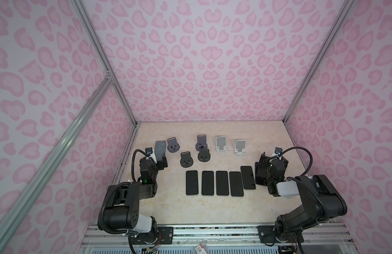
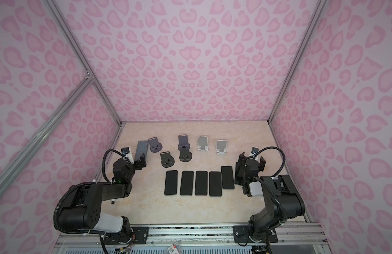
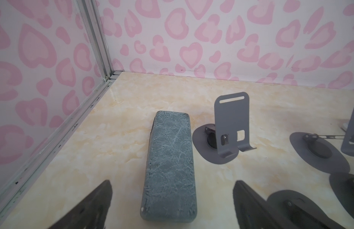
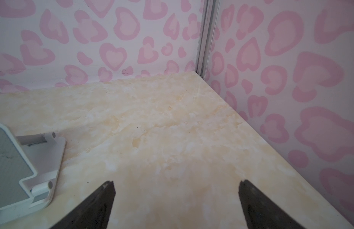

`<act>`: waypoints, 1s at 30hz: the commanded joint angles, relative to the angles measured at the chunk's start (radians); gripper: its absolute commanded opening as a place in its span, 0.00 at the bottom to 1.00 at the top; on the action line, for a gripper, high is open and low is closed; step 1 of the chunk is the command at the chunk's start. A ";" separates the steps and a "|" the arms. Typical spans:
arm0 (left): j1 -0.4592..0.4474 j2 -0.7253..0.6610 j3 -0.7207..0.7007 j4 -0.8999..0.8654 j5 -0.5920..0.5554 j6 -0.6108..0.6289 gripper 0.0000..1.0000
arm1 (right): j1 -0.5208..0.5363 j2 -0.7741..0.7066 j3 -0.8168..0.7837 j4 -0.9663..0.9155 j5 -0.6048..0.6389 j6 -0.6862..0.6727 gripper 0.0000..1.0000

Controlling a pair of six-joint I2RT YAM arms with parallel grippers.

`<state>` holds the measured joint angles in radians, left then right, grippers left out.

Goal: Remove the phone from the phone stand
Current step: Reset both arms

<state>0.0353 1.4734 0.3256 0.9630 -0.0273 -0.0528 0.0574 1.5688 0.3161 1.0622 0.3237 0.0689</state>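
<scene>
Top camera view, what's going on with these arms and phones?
The left gripper is open, its jaws either side of a scuffed grey phone that seems propped on a hidden stand. The right gripper is open and empty. Six black phones lie flat in a row; the dark grey stands and white stands are empty.

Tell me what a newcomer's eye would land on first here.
The pink heart-patterned walls dominate, enclosing the table on three sides. Next comes the row of six black phones lying flat mid-table, in front of the empty stands. At far left, a scratched grey phone leans tilted just ahead of the open left gripper.
</scene>
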 commanded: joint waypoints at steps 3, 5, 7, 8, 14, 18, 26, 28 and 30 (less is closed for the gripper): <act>-0.002 0.002 0.007 0.014 0.000 0.001 0.97 | 0.003 0.002 -0.007 0.022 0.032 -0.006 1.00; 0.000 0.002 0.007 0.014 0.000 0.002 0.98 | 0.005 0.005 -0.011 0.034 0.033 -0.009 1.00; -0.001 0.001 0.007 0.014 0.000 0.001 0.98 | 0.005 0.005 -0.011 0.036 0.033 -0.010 1.00; -0.002 0.001 0.007 0.013 0.000 0.001 0.98 | 0.005 0.007 -0.011 0.037 0.034 -0.011 1.00; -0.018 0.002 0.009 0.010 -0.028 0.009 0.98 | 0.017 0.007 -0.007 0.035 0.045 -0.023 1.00; -0.018 0.001 0.009 0.011 -0.028 0.010 0.98 | 0.022 0.007 -0.012 0.043 0.052 -0.027 1.00; -0.018 0.002 0.009 0.011 -0.028 0.008 0.98 | 0.024 0.007 -0.012 0.040 0.051 -0.027 1.00; -0.017 0.002 0.009 0.011 -0.028 0.008 0.98 | 0.022 0.007 -0.011 0.041 0.050 -0.028 1.00; -0.017 0.001 0.009 0.011 -0.028 0.008 0.98 | 0.024 0.007 -0.010 0.042 0.051 -0.029 1.00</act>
<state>0.0174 1.4734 0.3286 0.9581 -0.0521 -0.0517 0.0784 1.5707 0.3084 1.0725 0.3630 0.0425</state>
